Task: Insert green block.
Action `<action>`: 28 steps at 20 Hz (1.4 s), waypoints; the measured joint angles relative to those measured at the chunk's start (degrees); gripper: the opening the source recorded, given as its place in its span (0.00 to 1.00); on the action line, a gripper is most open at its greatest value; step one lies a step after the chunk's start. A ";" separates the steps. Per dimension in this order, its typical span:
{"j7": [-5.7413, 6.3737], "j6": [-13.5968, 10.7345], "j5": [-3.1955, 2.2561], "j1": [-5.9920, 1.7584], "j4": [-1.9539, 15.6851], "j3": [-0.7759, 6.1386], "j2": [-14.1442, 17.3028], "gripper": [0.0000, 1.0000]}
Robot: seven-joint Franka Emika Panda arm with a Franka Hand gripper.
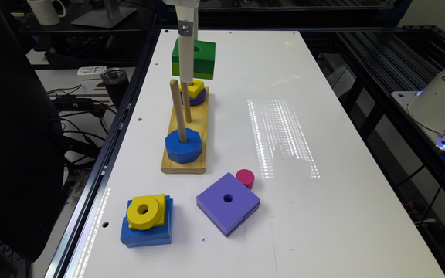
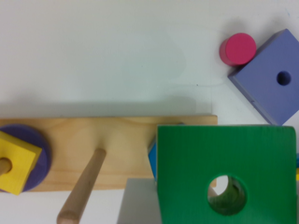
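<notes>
Green over lime, the green block (image 1: 202,58) hung in the air above the wooden base (image 1: 187,154), off the white table (image 1: 323,116). A white finger of the gripper (image 1: 187,46) crossed its front face in the exterior view. Whether the fingers pressed the block or merely flanked it I could not tell, though nothing else seemed to carry it.

In the wrist view the green block (image 2: 224,177) covered the end of the wooden base (image 2: 112,149) where the blue octagon (image 1: 183,146) sat on its peg (image 1: 178,110), and part of a peg showed through the block's round hole.

On the base's far peg from the octagon lay a purple disc (image 1: 197,99) with a yellow square (image 1: 195,88) upon it; the middle peg (image 2: 84,189) stood bare.

Off the base, beyond the octagon's end, the purple square (image 1: 228,202) lay touching a pink cylinder (image 1: 245,177). Beside it, a yellow ring (image 1: 144,212) rested on a yellow square, which lay on a blue square (image 1: 147,231).
</notes>
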 joint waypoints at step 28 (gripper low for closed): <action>0.32 -0.27 -2.45 0.40 6.79 0.62 6.19 0.00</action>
